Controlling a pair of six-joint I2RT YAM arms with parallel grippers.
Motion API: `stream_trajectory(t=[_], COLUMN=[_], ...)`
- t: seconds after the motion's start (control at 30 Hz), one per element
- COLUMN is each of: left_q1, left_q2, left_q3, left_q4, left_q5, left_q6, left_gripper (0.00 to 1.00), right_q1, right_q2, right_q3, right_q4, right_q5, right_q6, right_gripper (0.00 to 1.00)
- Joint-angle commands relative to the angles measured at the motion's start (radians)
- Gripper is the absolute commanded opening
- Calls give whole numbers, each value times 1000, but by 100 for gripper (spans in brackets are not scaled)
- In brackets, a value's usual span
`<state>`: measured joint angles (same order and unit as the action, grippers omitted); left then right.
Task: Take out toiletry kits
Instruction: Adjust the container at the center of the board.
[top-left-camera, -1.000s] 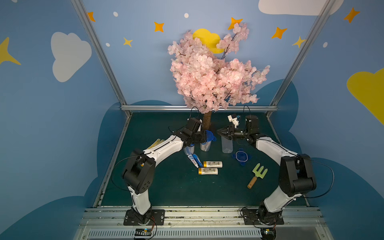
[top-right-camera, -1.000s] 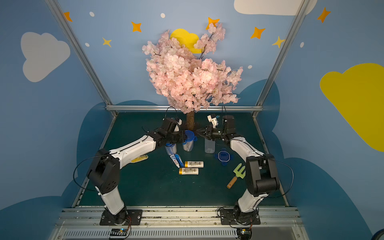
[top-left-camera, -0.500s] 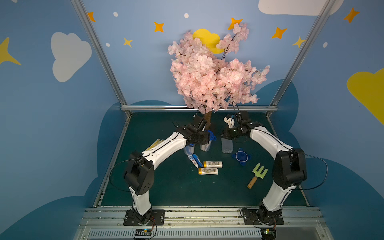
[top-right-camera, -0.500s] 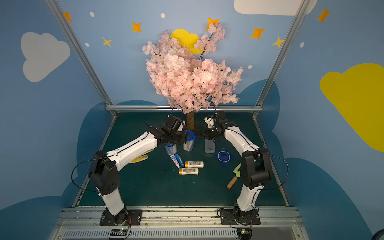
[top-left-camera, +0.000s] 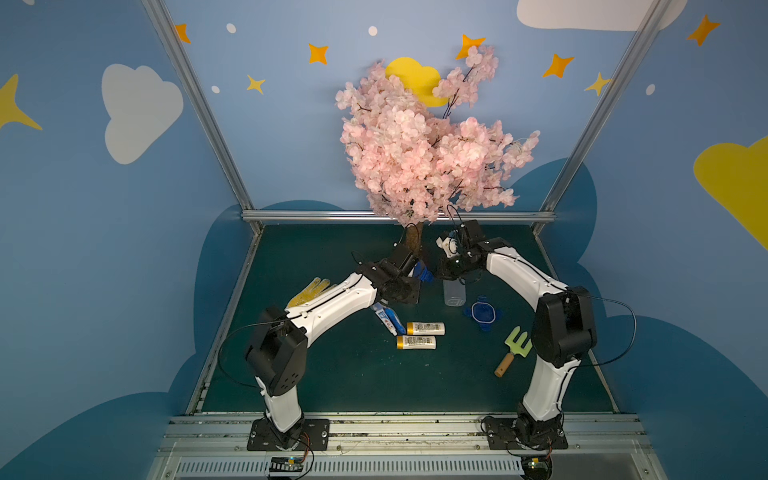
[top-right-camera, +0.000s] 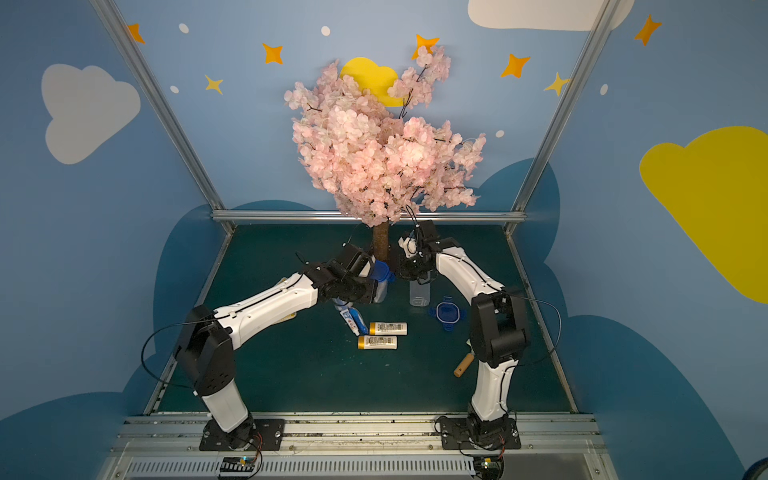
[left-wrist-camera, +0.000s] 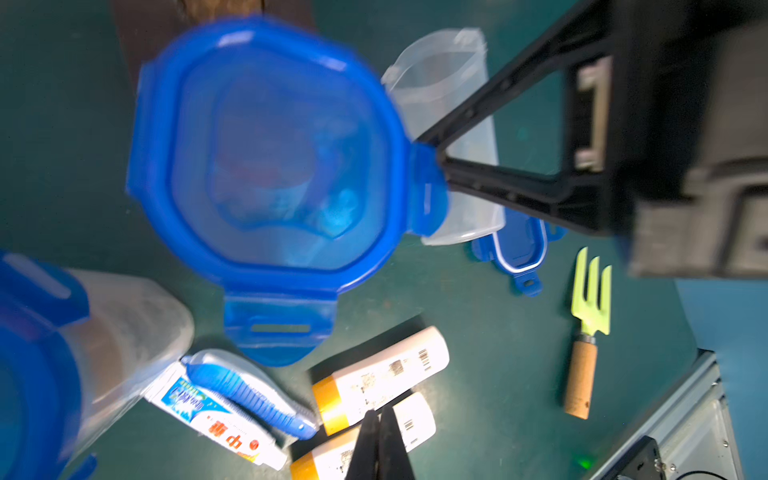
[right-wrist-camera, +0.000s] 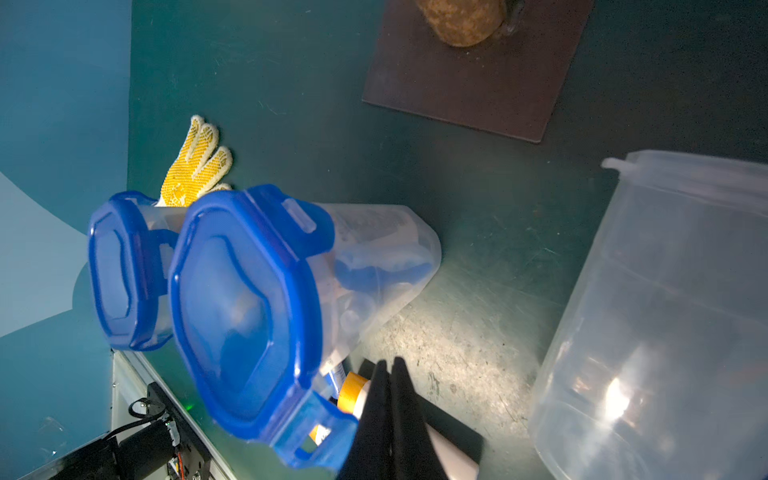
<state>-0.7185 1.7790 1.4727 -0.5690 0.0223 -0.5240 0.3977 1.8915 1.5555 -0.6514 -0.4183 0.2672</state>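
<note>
Left tool (left-wrist-camera: 379, 412), closed; barcoded bottles (left-wrist-camera: 382, 370); toothpaste tube (left-wrist-camera: 216, 419) with red "中"

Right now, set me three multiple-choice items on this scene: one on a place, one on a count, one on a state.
1. The garden fork lies: A) by the right arm B) inside a jar C) on the glove.
2. White bottles out on the mat: A) one B) two C) four.
3. The clear jar beside the loose lid is: A) lidded B) tipped over C) upright and open.
Key: 1 A, it lies close to that arm; 2 B, two lie side by side; 3 C, its rim is bare.
</note>
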Motion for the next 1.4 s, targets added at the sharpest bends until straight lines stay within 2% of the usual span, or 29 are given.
stream_trajectory(t=[0.0, 0.43, 0.77, 0.9, 1.07, 1.2, 1.37], left_q1=[26, 108, 127, 118, 85, 80, 80], left_q2=[4, -97, -201, -152, -51, 9, 54], left_q3=[-8, -57, -57, -14, 50, 84, 109], left_q4=[-27, -26, 5, 7, 8, 27, 26], left_q5=[-35, -69, -106, -55, -26, 0, 7], left_q6=[-22, -18, 4, 7, 18, 17, 16], left_gripper=[2, 2, 2, 2, 2, 2, 3], right_q1=[29, 110, 189, 176, 52, -28, -78], right_q2=[-36, -160, -185, -221, -352, -374, -281], right_q3=[-16, -171, -175, -241, -406, -487, -562], right_q4=[-15, 31, 63, 148, 346, 516, 863], right_q5=[4, 6, -20, -105, -261, -413, -580], right_q6=[-17, 30, 70, 105, 197, 279, 501], right_gripper=[0, 0, 0, 0, 0, 13, 28])
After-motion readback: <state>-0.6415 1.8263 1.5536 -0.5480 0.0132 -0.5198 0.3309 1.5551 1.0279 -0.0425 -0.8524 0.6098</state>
